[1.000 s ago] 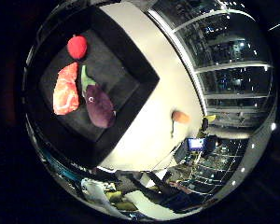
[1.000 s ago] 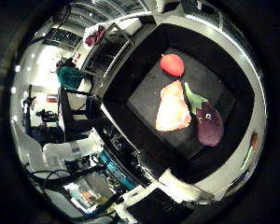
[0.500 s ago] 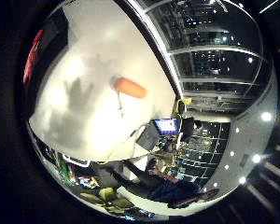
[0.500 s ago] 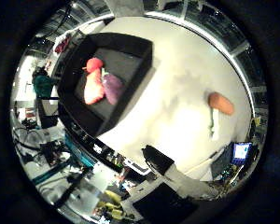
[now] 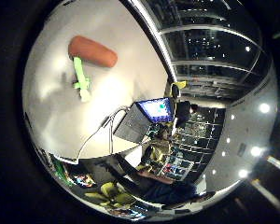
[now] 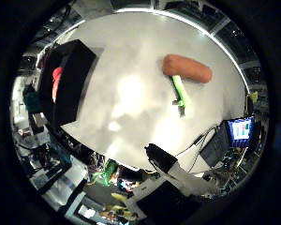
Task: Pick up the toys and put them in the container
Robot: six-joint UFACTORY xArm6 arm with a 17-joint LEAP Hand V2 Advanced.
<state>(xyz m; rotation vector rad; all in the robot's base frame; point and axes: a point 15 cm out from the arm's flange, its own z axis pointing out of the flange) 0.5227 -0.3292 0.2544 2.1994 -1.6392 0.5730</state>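
Observation:
An orange toy carrot [image 6: 186, 67] with a green top [image 6: 180, 93] lies on the white table [image 6: 131, 94]. It also shows in the right little finger side palm view [image 5: 92, 51], at about the same size. The black container [image 6: 73, 77] stands on the table away from the carrot, with a red and a pink toy [image 6: 56, 81] just visible inside it.
A laptop [image 5: 155, 109] with a lit screen stands on the table's edge near the carrot's green top. Desks, chairs and clutter surround the table. Dark windows line the room.
The whole picture has shifted: the camera has moved away from the container and over toward the carrot, which now looks larger. The toys themselves have not moved.

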